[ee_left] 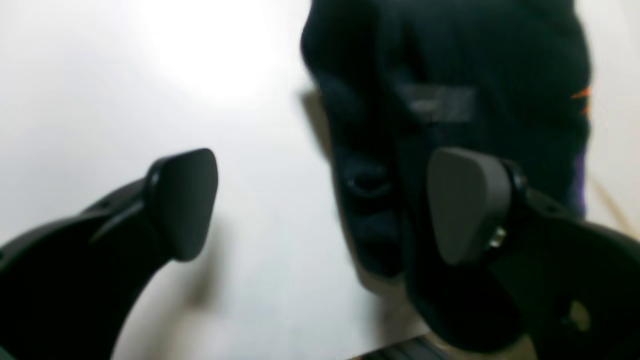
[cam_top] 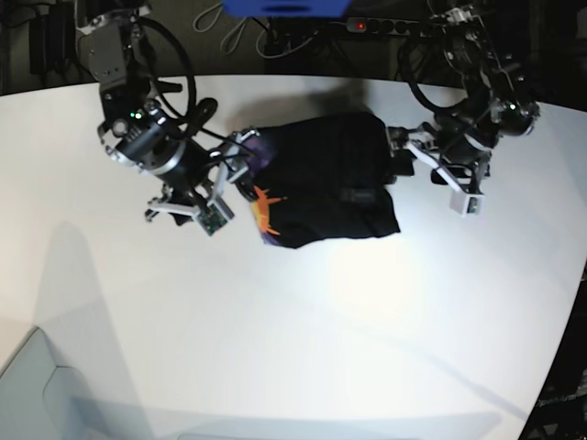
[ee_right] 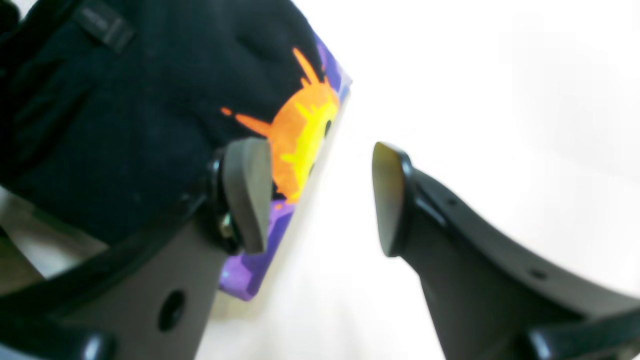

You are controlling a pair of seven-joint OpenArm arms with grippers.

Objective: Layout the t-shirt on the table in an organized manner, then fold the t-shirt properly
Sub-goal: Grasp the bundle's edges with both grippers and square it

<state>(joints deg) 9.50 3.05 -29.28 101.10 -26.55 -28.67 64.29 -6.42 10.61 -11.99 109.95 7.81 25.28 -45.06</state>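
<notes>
The t-shirt lies folded in a black bundle at the back middle of the white table, its purple and orange print at the left edge. My right gripper is at that printed edge. In the right wrist view it stands open, one finger over the print and bare table in the gap. My left gripper is at the shirt's right edge. In the left wrist view it is open wide, one finger over the black cloth, the other finger over the table.
Behind the table's far edge run cables and a power strip with a red light, beside a blue object. A pale grey shape sits at the front left corner. The table's curved edge runs down the right side.
</notes>
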